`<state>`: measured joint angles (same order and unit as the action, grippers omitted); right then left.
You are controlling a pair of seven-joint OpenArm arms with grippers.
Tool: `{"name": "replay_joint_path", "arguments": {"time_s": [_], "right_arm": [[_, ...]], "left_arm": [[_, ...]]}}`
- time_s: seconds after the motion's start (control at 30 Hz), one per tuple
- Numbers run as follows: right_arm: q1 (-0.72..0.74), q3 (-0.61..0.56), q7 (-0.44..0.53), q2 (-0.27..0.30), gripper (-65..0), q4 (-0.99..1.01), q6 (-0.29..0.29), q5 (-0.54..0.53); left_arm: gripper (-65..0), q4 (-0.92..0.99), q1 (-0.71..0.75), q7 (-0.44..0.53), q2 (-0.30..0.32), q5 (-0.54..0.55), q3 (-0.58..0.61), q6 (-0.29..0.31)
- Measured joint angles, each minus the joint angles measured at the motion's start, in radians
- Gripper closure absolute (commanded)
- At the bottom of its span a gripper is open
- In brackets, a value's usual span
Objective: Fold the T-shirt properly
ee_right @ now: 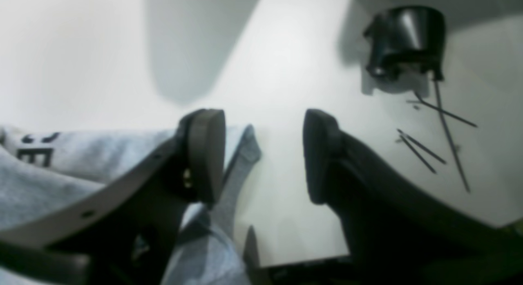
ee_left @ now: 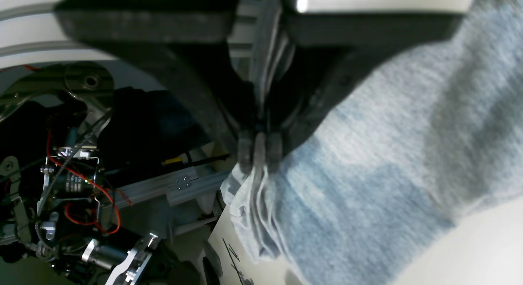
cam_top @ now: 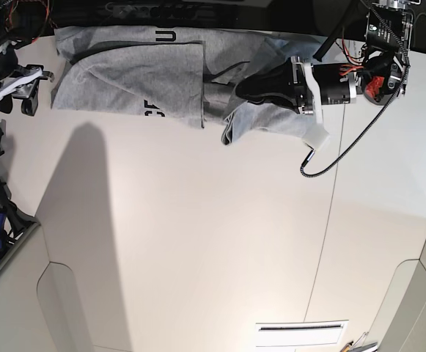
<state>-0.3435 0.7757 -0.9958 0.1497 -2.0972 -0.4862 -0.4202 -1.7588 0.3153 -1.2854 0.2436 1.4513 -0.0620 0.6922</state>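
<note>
The light grey T-shirt (cam_top: pixel 139 73) lies crumpled along the far edge of the white table (cam_top: pixel 198 242), with black lettering (cam_top: pixel 165 34) showing. My left gripper (cam_top: pixel 243 89) is shut on a bunched fold of the shirt (ee_left: pixel 367 162); in the left wrist view the fingertips (ee_left: pixel 244 148) pinch several layers of fabric. My right gripper (ee_right: pixel 263 158) is open and empty just above the table. Its left finger (ee_right: pixel 206 154) is over the shirt's edge (ee_right: pixel 61 174). In the base view it (cam_top: pixel 23 92) sits at the far left, beside the shirt's left end.
A black cable (cam_top: pixel 344 147) loops from the left arm onto the table. A black cup-shaped fixture (ee_right: pixel 404 39) and thin black marks (ee_right: pixel 433 150) are near the right gripper. Robot hardware and wiring (ee_left: pixel 73 182) lie beyond the table edge.
</note>
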Motion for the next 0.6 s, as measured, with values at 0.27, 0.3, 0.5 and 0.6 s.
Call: {"name": "replay_joint_path", "arguments": {"time_s": [0.27, 0.3, 0.5, 0.6], "right_arm": [[0.0, 0.0, 0.0, 0.0, -30.4, 0.0, 0.0, -0.002], [0.0, 0.0, 0.0, 0.0, -30.4, 0.0, 0.0, -0.002], [0.0, 0.0, 0.0, 0.0, -30.4, 0.0, 0.0, 0.002], [-0.001, 0.0, 0.0, 0.0, -32.4, 0.0, 0.0, 0.053]], "left_arm": [[-30.5, 0.0, 0.0, 0.008, 0.0, 0.001, 0.0, 0.0], [-30.5, 0.0, 0.0, 0.011, 0.0, 0.002, 0.0, 0.0], [-30.4, 0.0, 0.0, 0.011, 0.0, 0.001, 0.0, 0.0], [-30.4, 0.0, 0.0, 0.011, 0.0, 0.001, 0.0, 0.0]]}}
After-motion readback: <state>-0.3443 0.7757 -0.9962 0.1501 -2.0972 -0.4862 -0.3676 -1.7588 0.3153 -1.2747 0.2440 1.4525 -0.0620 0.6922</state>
